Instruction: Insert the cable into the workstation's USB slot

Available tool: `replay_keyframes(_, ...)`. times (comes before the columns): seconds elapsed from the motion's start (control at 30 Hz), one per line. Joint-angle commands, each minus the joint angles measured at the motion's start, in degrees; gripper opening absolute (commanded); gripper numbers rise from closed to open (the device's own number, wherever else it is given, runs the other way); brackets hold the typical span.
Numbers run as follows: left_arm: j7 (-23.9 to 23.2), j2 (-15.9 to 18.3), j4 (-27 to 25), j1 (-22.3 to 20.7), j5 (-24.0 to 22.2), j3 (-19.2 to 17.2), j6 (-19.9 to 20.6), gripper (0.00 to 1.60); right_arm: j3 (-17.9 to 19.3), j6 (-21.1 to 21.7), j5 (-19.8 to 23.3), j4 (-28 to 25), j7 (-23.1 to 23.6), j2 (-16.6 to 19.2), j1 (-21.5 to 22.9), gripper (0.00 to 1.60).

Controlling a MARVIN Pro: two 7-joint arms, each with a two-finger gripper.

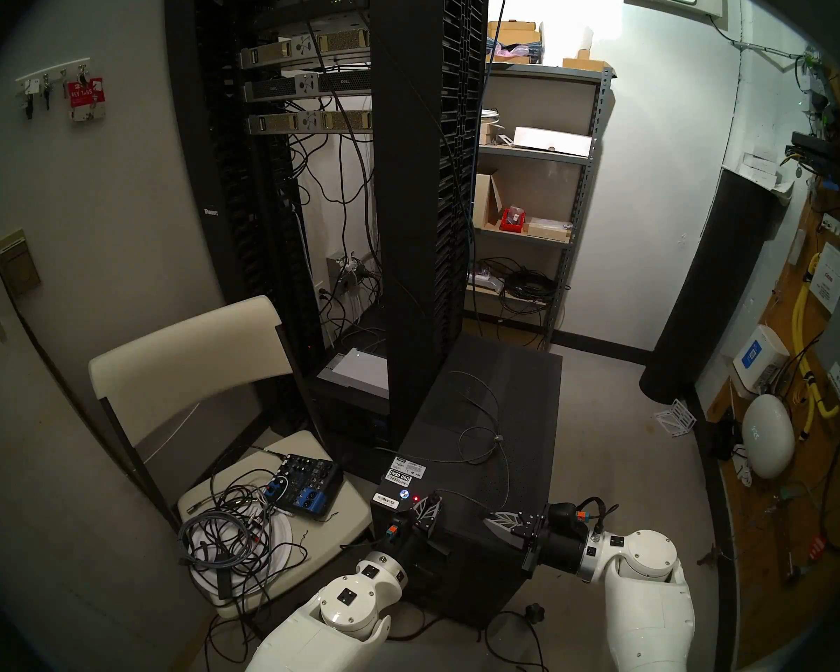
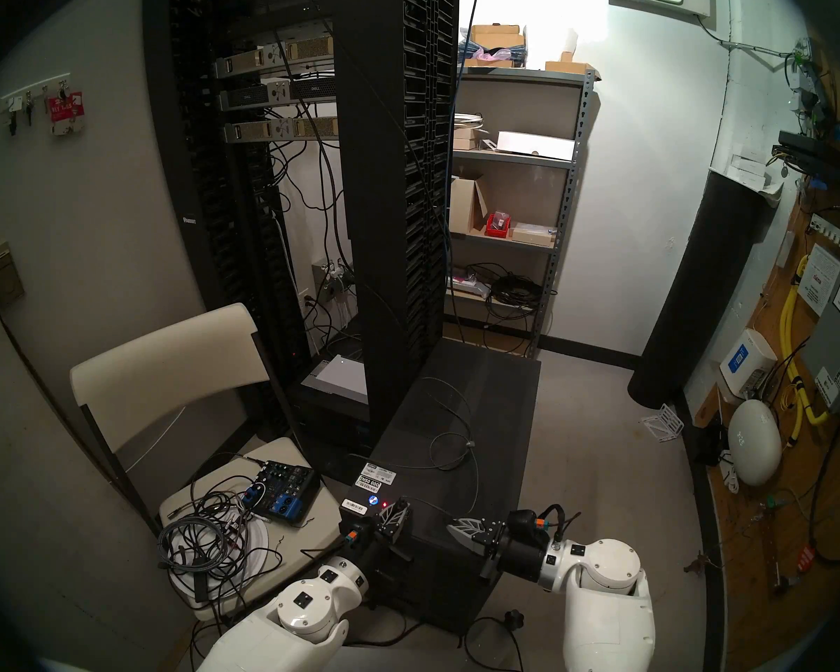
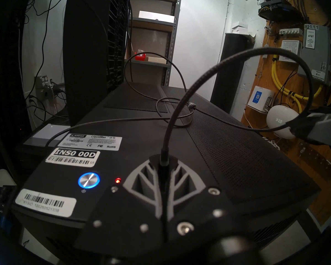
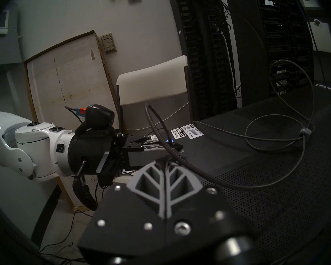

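Note:
The workstation [image 1: 515, 414] is a black tower lying flat, with white barcode stickers [image 3: 73, 158], a blue-lit button [image 3: 88, 180] and a red LED [image 3: 118, 180] at its near end. The cable [image 1: 476, 457] loops over its mesh top, with a small grey clip [image 4: 305, 133] on it. My left gripper [image 1: 432, 500] sits just right of the LED, shut on the cable's end; the cable [image 3: 199, 81] rises out of its tip [image 3: 163, 160]. The plug and the USB slot are hidden under these fingers. My right gripper [image 1: 486, 516] is shut on the cable [image 4: 199, 171] a short way along it.
A white chair [image 1: 190, 365] on the left holds an audio mixer [image 1: 306, 487] and a heap of cords [image 1: 229, 535]. The tall black server rack [image 1: 408, 171] stands behind the tower. A black cylinder [image 1: 709, 293] and a white egg-shaped device [image 1: 767, 438] are on the right.

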Motion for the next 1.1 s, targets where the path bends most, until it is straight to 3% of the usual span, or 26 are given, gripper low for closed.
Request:
replay_keyframes(0.0,-0.2,0.6,1.4,1.6,0.1,0.5,1.0,0.00,0.2,-0.4,1.2,-2.1,0.4,-0.9,0.1,0.00)
replay_keyframes(0.13,-0.1,0.7,1.2,1.6,0.0,0.6,1.0,0.00,0.3,-0.6,1.8,-3.7,1.2,-1.1,-0.3,0.00)
replay_keyframes(0.27,0.0,0.8,1.1,1.5,-0.1,0.6,1.0,0.00,0.3,-0.1,2.5,-5.3,2.5,-1.3,-0.7,0.11)
replay_keyframes(0.37,0.0,0.9,1.0,1.5,-0.1,0.7,1.0,0.00,0.2,1.0,3.0,-6.1,3.3,-1.2,-1.0,0.00)
replay_keyframes(0.6,0.0,1.1,0.8,1.4,-0.3,0.8,1.1,0.00,-1.7,4.7,4.7,-7.0,3.3,-0.4,-2.2,0.00)
replay_keyframes(0.8,0.0,1.2,0.7,1.4,-0.5,0.9,1.1,0.00,-2.8,5.6,6.0,-8.2,3.3,0.4,-3.4,0.13)
replay_keyframes(1.07,0.2,1.2,0.8,1.2,-0.6,1.1,1.0,0.00,-3.9,6.8,8.4,-9.7,3.3,1.2,-4.4,0.16)
